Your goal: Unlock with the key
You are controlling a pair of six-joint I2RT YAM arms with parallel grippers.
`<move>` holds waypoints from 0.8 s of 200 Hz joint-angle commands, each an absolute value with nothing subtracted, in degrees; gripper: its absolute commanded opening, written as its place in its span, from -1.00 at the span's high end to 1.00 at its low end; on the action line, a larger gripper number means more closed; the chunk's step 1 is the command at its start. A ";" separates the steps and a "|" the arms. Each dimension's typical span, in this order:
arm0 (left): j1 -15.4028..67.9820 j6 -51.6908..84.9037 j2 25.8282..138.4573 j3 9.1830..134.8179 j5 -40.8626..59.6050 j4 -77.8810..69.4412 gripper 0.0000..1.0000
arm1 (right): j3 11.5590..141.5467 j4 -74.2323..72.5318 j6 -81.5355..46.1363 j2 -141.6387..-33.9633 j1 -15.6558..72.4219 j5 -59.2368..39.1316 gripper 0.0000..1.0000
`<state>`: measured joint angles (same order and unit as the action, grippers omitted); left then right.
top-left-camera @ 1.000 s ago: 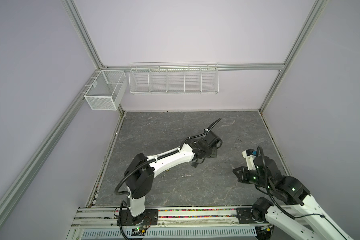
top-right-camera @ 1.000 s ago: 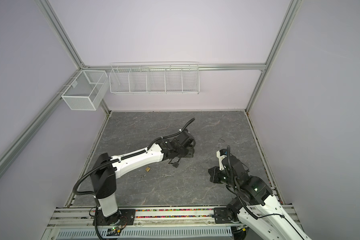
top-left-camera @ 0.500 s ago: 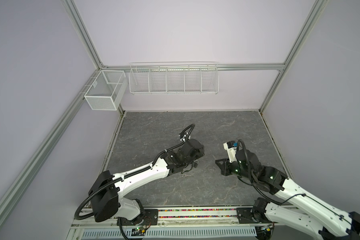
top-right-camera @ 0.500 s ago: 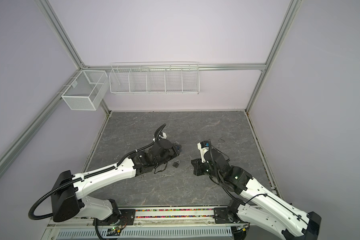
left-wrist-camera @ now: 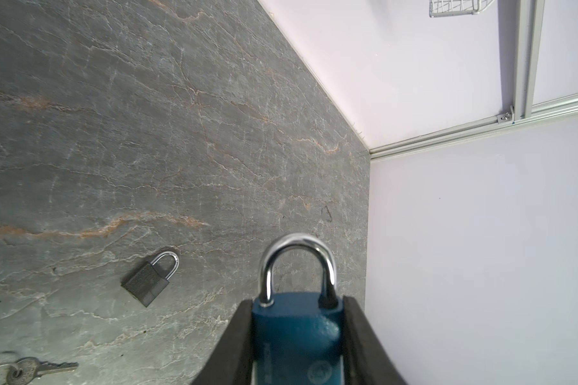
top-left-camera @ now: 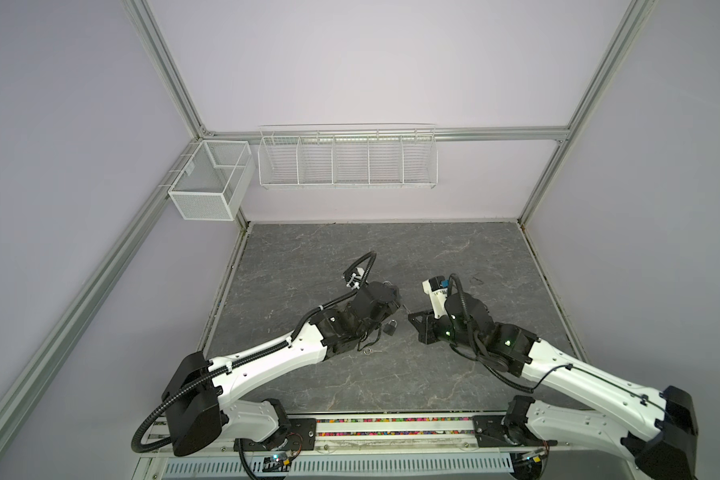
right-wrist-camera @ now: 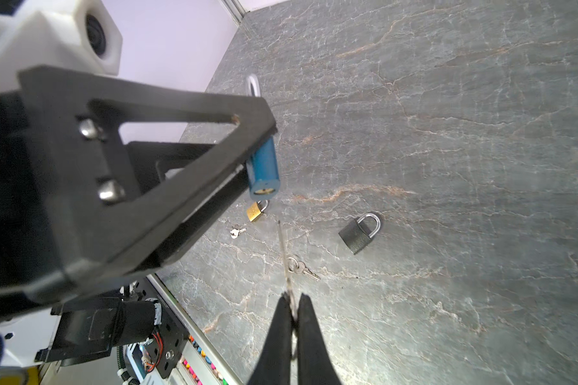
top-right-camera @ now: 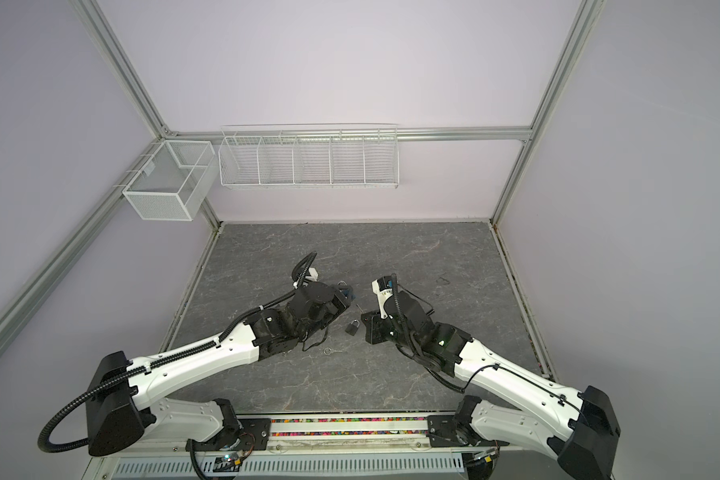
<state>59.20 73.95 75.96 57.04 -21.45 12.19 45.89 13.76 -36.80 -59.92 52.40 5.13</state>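
Step in hand, as judged: alignment of key (right-wrist-camera: 284, 253) with keyway (right-wrist-camera: 264, 191), ahead of insertion. The shackle (left-wrist-camera: 296, 260) is seated at both legs, so nothing is opened yet.

Left tool (left-wrist-camera: 297, 300): clamped at a middling width on the body of the blue padlock (left-wrist-camera: 296, 336), which is held clear of the desk (left-wrist-camera: 114, 116) near its middle. The shackle points away from the wrist and the keyway end is turned toward the right arm.

Right tool (right-wrist-camera: 293, 300): pinched fully together on the key, whose blade projects forward and is seen edge-on.

Relation: the key tip is to the right of the keyway, near it but apart, not entered. The blade appears offset from the slot rather than in line.

Next move, as judged: a short advance leftward, with the blade squared and rolled to match the slot. The left tool braces against the push, then a turn follows.

Loose on the desk: grey padlock (right-wrist-camera: 359, 233), brass padlock (right-wrist-camera: 256, 211), ringed spare key (right-wrist-camera: 302, 268), second spare key (right-wrist-camera: 237, 231).
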 commanded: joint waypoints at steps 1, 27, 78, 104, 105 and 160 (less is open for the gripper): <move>59.19 75.32 74.78 56.94 -22.97 9.29 1.00 | 47.46 10.39 -36.43 -61.01 52.85 5.37 0.87; 59.23 75.79 74.75 56.53 -22.59 8.61 1.00 | 47.46 9.37 -36.82 -61.57 52.89 5.88 0.87; 59.23 76.39 74.19 55.66 -22.19 7.68 1.00 | 47.53 8.62 -37.75 -62.22 52.94 7.67 0.87; 59.24 76.46 74.09 55.46 -22.14 7.56 1.00 | 48.15 8.51 -37.68 -62.23 52.84 8.53 0.86; 59.24 76.46 74.05 55.42 -22.19 7.60 1.00 | 48.16 8.48 -37.69 -62.23 52.88 8.53 0.86; 59.19 77.60 73.76 54.51 -22.06 6.16 1.00 | 48.88 7.73 -37.94 -64.53 53.24 8.23 0.87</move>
